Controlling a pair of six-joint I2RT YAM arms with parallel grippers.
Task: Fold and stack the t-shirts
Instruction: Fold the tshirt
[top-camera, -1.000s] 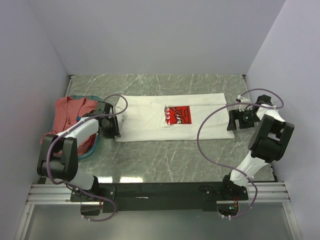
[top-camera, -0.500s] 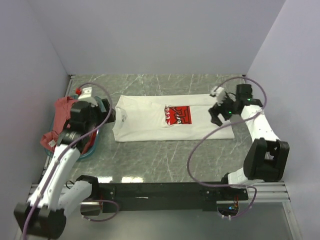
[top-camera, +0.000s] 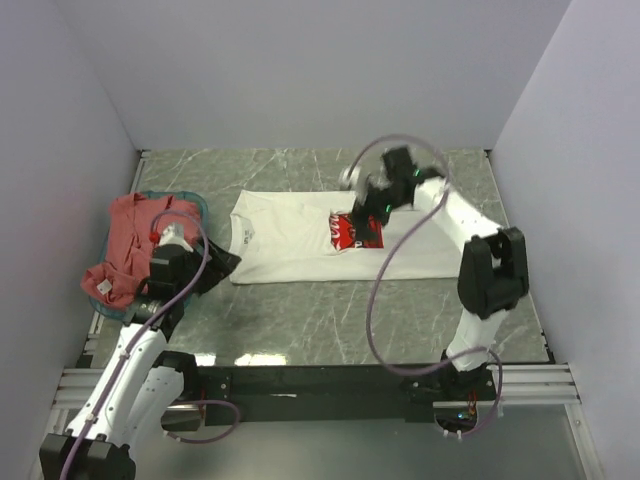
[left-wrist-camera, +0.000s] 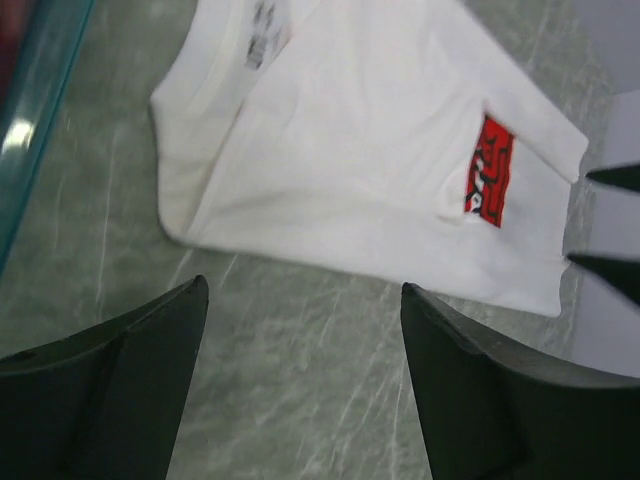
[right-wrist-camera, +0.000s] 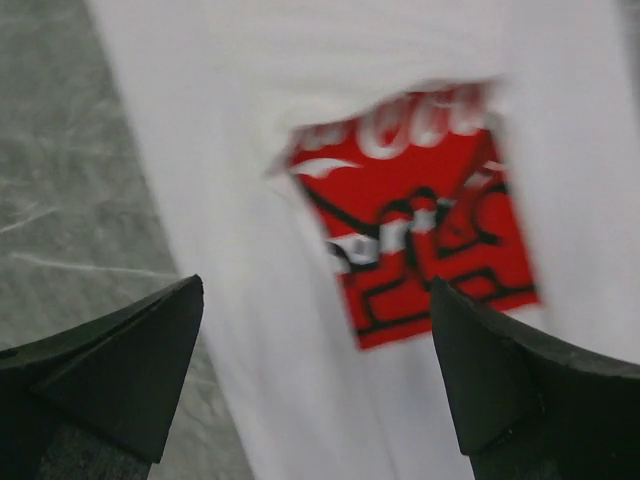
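The white t-shirt (top-camera: 300, 240) lies flat on the table as a long folded strip, its red print (top-camera: 357, 233) facing up. The salmon-red t-shirt (top-camera: 125, 245) is bunched in the basket at the left. My left gripper (top-camera: 222, 262) hovers open just off the white shirt's near-left corner, over bare table (left-wrist-camera: 302, 290), with nothing between its fingers. The right gripper (top-camera: 362, 212) hangs open above the shirt beside the print (right-wrist-camera: 430, 220), empty (right-wrist-camera: 315, 290). The white cloth (left-wrist-camera: 350, 150) fills the upper left wrist view.
A teal plastic basket (top-camera: 192, 200) stands at the left against the side wall, its rim (left-wrist-camera: 40, 110) close to my left gripper. Grey marble tabletop (top-camera: 330, 320) stretches in front of the shirt. Walls close the back and both sides.
The right gripper swept left from the shirt's right end to above the print. The left arm rose, its gripper now open off the shirt's corner.
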